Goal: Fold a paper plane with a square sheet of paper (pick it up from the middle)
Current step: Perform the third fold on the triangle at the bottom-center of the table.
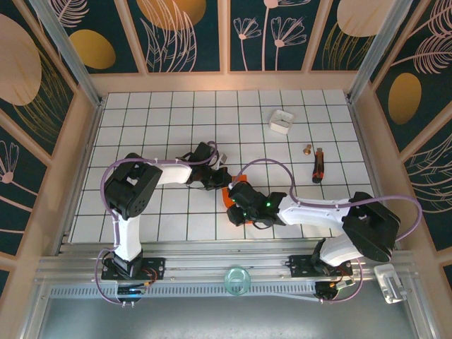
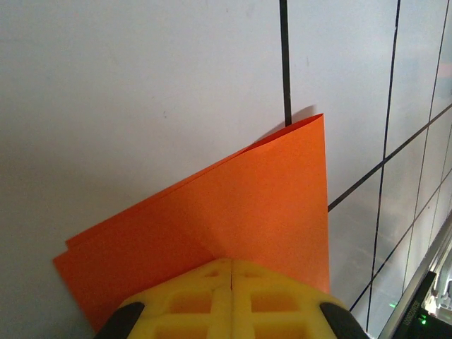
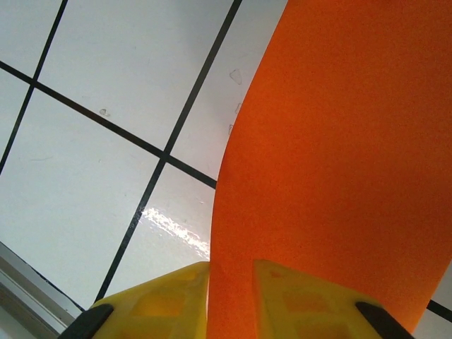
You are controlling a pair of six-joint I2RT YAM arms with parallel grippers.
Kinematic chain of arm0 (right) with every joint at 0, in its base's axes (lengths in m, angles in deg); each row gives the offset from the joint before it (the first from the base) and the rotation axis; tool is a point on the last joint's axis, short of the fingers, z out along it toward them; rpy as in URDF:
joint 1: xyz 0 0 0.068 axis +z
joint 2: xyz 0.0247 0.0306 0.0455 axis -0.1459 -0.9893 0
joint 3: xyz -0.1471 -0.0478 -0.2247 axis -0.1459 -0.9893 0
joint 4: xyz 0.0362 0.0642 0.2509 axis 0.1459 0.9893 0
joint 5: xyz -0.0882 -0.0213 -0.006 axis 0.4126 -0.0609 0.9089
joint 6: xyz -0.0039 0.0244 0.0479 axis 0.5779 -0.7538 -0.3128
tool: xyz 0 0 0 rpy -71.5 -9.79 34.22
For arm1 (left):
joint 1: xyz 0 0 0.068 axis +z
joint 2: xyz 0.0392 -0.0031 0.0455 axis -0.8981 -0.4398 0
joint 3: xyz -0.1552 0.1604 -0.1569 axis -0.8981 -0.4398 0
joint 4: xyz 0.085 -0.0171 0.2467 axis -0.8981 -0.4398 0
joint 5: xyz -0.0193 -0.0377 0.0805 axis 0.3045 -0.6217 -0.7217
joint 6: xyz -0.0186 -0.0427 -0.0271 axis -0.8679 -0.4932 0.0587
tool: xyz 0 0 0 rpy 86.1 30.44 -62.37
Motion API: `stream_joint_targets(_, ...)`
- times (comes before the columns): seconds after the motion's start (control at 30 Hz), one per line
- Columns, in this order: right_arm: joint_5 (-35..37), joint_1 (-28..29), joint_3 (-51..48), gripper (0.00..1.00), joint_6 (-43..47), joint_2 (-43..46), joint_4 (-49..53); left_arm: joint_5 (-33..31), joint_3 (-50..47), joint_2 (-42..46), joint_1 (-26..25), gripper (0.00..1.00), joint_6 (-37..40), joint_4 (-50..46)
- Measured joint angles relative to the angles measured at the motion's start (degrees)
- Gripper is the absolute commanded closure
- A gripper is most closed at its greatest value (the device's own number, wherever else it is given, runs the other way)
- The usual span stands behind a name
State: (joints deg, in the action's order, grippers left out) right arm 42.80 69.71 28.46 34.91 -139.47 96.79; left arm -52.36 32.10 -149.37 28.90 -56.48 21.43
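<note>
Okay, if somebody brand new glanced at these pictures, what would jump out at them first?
The bright orange folded sheet at mid-table, pinched by the shut left gripper while the right gripper straddles its edge with jaws slightly apart. Next, the dark floral wall panels around the white gridded table.

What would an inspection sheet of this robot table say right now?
Surface: white gridded table, glossy.
Job's things: orange paper, folded, between the two grippers near mid-table.
Clutter: white box, small brass piece and red-black tool at far right; clear round object at the near edge.
Grippers: left gripper shut, tips against the paper; right gripper jaws apart, paper between them.
Cables: purple cables loop along both arms.
Surroundings: dark floral walls on three sides.
</note>
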Motion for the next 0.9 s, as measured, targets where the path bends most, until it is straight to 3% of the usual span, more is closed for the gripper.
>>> stream_joint_targets(0.1, 0.0, -0.4, 0.0, 0.9, 0.3, 0.0, -0.3, 0.0, 0.0, 0.0, 0.0, 0.93, 0.0, 0.0)
stream_joint_targets(0.23, -0.2, -1.4, 0.0, 0.94, 0.5, 0.0, -0.7, 0.0, 0.0, 0.0, 0.0, 0.94, 0.2, 0.0)
stream_joint_targets(0.9, -11.6, -12.7, -1.9, 0.91, 3.9, -0.5, -4.4, 1.0, 1.8, -1.3, 0.1, 0.94, 3.5, -1.2)
